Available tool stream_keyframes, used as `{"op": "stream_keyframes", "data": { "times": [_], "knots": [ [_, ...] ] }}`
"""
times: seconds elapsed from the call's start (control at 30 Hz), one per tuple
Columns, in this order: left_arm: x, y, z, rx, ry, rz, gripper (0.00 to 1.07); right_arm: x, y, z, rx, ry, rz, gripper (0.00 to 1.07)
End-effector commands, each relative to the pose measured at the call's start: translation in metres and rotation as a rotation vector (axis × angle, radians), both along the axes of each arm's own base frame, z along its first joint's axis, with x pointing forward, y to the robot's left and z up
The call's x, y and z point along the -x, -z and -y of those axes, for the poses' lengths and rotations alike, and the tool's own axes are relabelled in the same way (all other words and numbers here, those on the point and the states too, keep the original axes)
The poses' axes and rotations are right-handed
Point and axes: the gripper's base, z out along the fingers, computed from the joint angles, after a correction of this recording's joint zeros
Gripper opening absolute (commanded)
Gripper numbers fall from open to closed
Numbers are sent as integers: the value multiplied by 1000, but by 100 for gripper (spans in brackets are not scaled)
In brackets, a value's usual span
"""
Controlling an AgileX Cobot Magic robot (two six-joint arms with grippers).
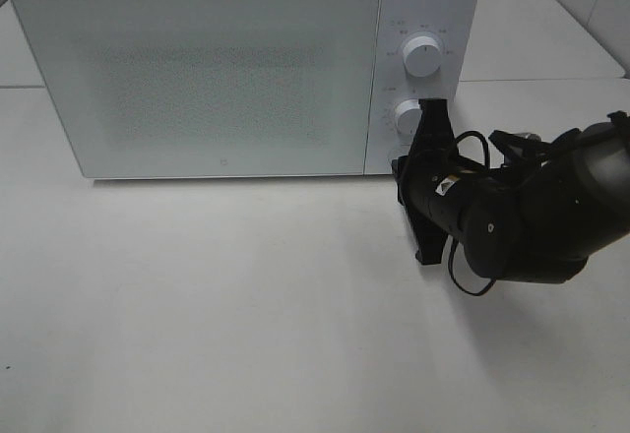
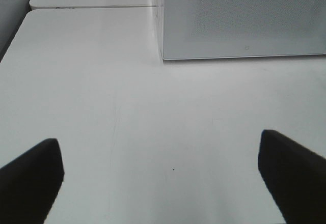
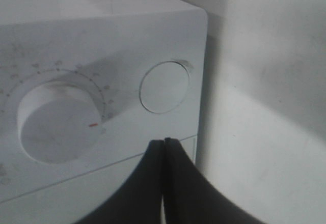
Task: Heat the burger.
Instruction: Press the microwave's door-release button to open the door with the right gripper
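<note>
1. While the left gripper (image 2: 158, 142) hangs over the bare table (image 1: 197, 305) at the left, its fingers stand wide apart, holding nothing.
2. Farther back, the white microwave (image 1: 226, 69) has its door closed; the burger shows in no view.
3. At the right-hand control panel, the right gripper (image 1: 432, 108), fingers pressed together, points just beside the lower knob (image 1: 409, 116).

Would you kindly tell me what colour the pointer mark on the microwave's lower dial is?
Red mark on a white dial; clearest in the right wrist view.

R fingers (image 3: 147, 188) pressed together, L fingers (image 2: 30, 178) spread wide apart.
</note>
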Motion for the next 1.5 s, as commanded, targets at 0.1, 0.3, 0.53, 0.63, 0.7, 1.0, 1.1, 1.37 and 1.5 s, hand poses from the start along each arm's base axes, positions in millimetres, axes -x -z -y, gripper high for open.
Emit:
{"op": "stream_keyframes", "data": {
  "times": [0.1,0.3,0.53,0.63,0.7,1.0,1.1,1.37,1.5],
  "knots": [
    [2,1,1,8,-2,24,98,-12,-2,7,0,5,11,0],
    [2,1,1,8,-2,24,98,-19,5,6,-17,20,-1,0],
    [2,1,1,8,-2,24,98,-29,11,0,-43,29,-1,0],
    [2,1,1,8,-2,24,98,-30,12,0,-47,38,-1,0],
    [2,1,1,8,-2,24,98,-33,12,2,-47,48,1,0],
    [2,1,1,8,-2,24,98,-36,16,10,-38,65,-12,0],
    [2,1,1,8,-2,24,98,-36,16,10,-39,68,-13,0],
    [2,1,1,8,-2,24,98,-38,26,9,-43,73,-28,0],
    [2,1,1,8,-2,24,98,-40,23,10,-37,76,5,0]
  ]
}}
